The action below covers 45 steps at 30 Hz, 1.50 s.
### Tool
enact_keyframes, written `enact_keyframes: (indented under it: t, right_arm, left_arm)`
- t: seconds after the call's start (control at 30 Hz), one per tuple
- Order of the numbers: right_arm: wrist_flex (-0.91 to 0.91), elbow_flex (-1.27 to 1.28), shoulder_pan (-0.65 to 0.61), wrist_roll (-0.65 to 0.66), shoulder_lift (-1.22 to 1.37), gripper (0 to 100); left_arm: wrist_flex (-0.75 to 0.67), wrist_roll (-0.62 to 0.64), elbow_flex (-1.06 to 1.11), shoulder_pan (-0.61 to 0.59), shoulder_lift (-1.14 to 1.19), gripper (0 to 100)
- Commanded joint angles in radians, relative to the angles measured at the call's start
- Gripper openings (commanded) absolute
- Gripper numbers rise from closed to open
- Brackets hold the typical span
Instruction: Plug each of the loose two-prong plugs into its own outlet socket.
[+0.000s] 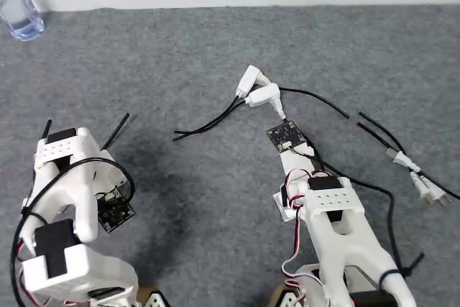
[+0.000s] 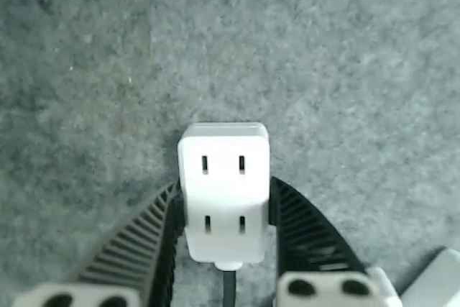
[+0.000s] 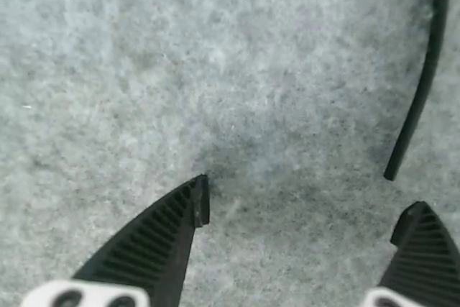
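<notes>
The left claw (image 2: pixel 224 185) pinches a white socket block (image 2: pixel 224 167) between its two fingers. The right claw (image 3: pixel 310 192) is spread wide over the grey carpet (image 3: pixel 144 70), just beside a black wire end (image 3: pixel 392 172). The loose plugs (image 1: pixel 424 187) lie well apart from both claws.

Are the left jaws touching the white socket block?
Touching. The left wrist view shows the white socket block wedged between the jaws of the left gripper, with both ribbed jaws pressed flat against its sides and no gap.
</notes>
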Motion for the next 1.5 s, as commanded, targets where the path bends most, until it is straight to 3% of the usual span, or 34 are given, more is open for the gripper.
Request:
enact_keyframes:
  t: [0.0, 0.2, 0.3, 0.47, 0.57, 0.67, 0.77, 0.93, 1.17, 1.3, 1.47]
  right_arm:
    - [-0.022, -0.005, -0.013, 0.014, -0.025, 39.0]
    - [-0.022, -0.005, -0.015, 0.011, -0.025, 39.0]
    - [-0.022, -0.005, -0.015, 0.009, -0.025, 39.0]
    - [-0.021, -0.005, -0.015, 0.009, -0.025, 39.0]
    - [-0.021, -0.005, -0.015, 0.008, -0.025, 39.0]
    - [-0.021, -0.005, -0.015, 0.008, -0.025, 39.0]
    - [-0.019, -0.003, -0.015, 0.008, -0.025, 39.0]
    - [-0.019, -0.002, -0.008, 0.009, -0.025, 39.0]
    - [-0.016, -0.005, 0.044, -0.005, -0.027, 39.0]
    - [-0.027, -0.021, 0.127, -0.072, -0.048, 39.0]
    - [-0.031, -0.021, 0.134, -0.077, -0.054, 39.0]
  left_arm:
    - [0.043, 0.049, -0.028, 0.037, -0.014, 1]
    - [0.37, 0.491, -0.237, 0.204, -0.155, 1]
    - [0.453, 0.681, -0.255, 0.325, -0.221, 1]
    - [0.391, 1.157, -0.237, 0.537, -0.35, 1]
    - [0.25, 1.553, -0.236, 0.632, -0.431, 1]
    - [0.101, 1.935, -0.223, 0.647, -0.491, 1]
    - [0.012, 2.185, -0.147, 0.647, -0.529, 1]
    - [-0.166, 2.346, 0.054, 0.654, -0.534, 1]
    - [-0.338, 2.389, 0.188, 0.671, -0.534, 1]
    - [-0.338, 2.389, 0.219, 0.784, -0.534, 1]
    - [-0.336, 2.348, 0.228, 0.948, -0.532, 1]
